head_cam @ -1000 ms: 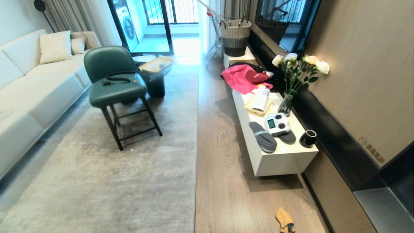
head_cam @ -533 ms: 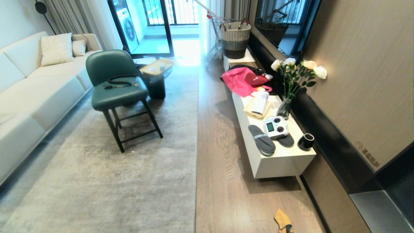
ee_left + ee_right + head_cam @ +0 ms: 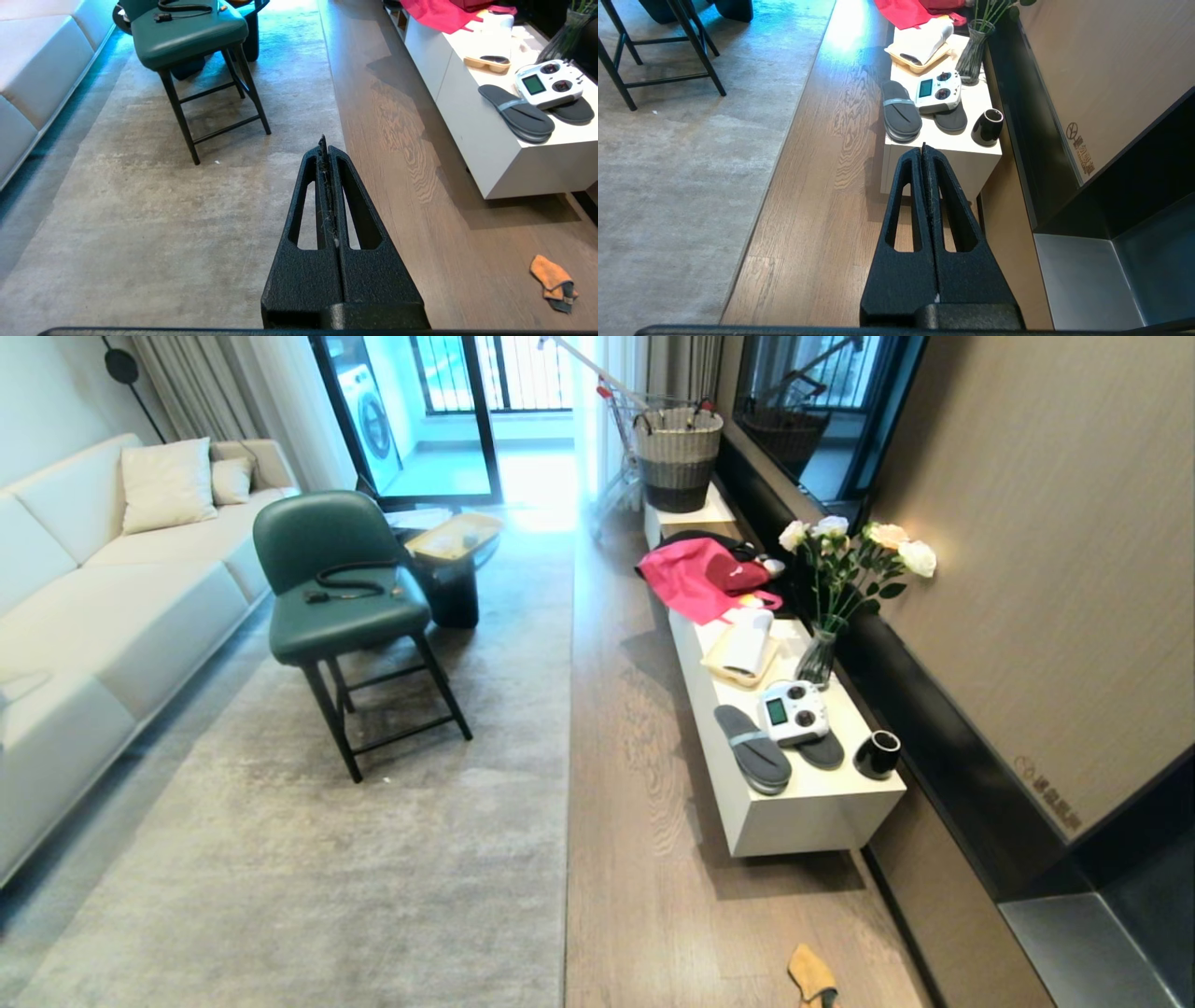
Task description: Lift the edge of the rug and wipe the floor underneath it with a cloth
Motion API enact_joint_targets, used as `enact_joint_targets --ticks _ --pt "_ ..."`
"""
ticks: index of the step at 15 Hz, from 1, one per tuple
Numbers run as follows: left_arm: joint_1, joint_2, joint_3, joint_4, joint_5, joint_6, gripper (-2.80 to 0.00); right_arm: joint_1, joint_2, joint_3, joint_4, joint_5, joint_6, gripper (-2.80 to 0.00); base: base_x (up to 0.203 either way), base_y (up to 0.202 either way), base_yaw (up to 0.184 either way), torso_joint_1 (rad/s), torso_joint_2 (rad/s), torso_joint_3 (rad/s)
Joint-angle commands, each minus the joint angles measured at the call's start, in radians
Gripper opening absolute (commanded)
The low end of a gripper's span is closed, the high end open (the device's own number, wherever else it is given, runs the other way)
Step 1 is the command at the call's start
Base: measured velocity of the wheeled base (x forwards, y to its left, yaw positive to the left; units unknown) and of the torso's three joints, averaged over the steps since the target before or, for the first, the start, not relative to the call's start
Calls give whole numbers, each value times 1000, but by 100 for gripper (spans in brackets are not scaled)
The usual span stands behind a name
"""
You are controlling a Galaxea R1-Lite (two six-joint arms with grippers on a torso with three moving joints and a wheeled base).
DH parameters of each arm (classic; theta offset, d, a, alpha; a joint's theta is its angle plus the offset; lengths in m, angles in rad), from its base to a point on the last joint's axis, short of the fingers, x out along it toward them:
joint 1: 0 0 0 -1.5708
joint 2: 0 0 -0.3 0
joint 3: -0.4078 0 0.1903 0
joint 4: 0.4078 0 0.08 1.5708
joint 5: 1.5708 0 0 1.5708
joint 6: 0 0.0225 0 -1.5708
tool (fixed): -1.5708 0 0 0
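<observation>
The whole room slides lower in the head view as the robot's camera shifts; nothing itself moves. The cloth (image 3: 810,976) lies on the floor (image 3: 635,859), well right of the flat rug edge (image 3: 566,821). The left gripper (image 3: 327,144) and right gripper (image 3: 924,149) hang clenched, empty; pickup seems next.

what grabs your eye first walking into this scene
A dark green chair stands on the big grey-beige rug, left of the straight rug edge that meets the brown wood floor. On the right, a low white cabinet carries pink fabric, white roses in a vase and grey slippers. A small mustard cloth lies alone on the floor, nearest the robot.
</observation>
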Motion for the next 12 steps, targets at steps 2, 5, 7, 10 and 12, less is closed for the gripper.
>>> enact_joint_targets --ticks 2,5,7,10,12 --pt "0 0 0 0 0 0 -280 0 1 0 1 2 1 -280 0 0 0 151 -324 -180" --pt "0 0 0 0 0 0 -280 0 1 0 1 2 2 -280 0 0 0 20 -60 -23" --pt "0 0 0 0 0 0 -280 0 1 0 1 3 2 -280 0 0 0 0 0 0" --pt "0 0 0 0 0 0 -280 0 1 0 1 3 2 -280 0 0 0 0 0 0" --pt "0 0 0 0 0 0 -280 0 1 0 1 3 2 -280 0 0 0 0 0 0"
